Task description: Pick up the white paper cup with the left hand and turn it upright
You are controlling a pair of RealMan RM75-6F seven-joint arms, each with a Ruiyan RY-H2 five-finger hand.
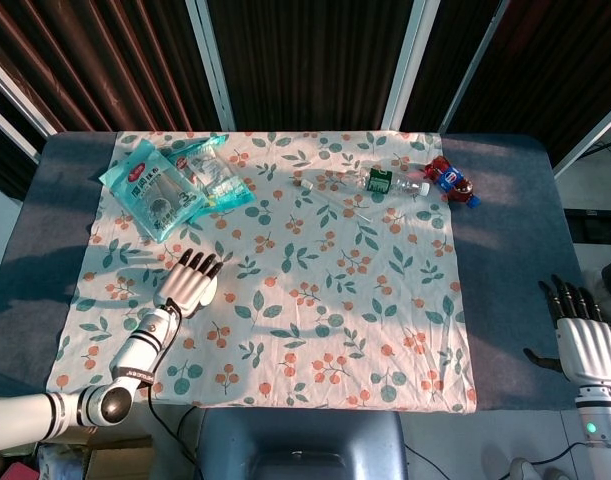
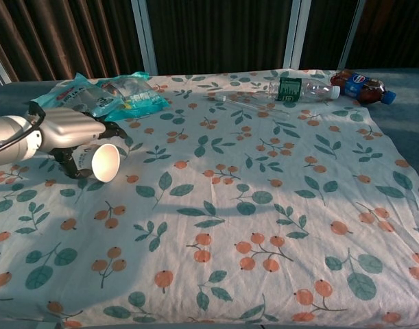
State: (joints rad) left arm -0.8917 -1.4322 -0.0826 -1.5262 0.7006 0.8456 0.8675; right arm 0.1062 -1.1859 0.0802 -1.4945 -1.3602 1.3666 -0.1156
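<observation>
The white paper cup point(image 2: 104, 163) lies on its side on the floral cloth at the left, its open mouth facing the table's front right. My left hand point(image 2: 68, 130) is laid palm-down over the cup, with fingers stretched across its top and the thumb curled around its near side, not yet gripping it. From the head view the left hand point(image 1: 190, 282) hides most of the cup point(image 1: 211, 290), so only a sliver of rim shows. My right hand point(image 1: 585, 335) hovers with fingers spread and holds nothing, over the grey table near its right front edge.
Two snack bags point(image 1: 170, 182) lie behind the left hand at the back left. A clear water bottle point(image 1: 390, 183) and a cola bottle point(image 1: 451, 180) lie at the back right. The floral cloth point(image 1: 315, 300) covers the table's middle.
</observation>
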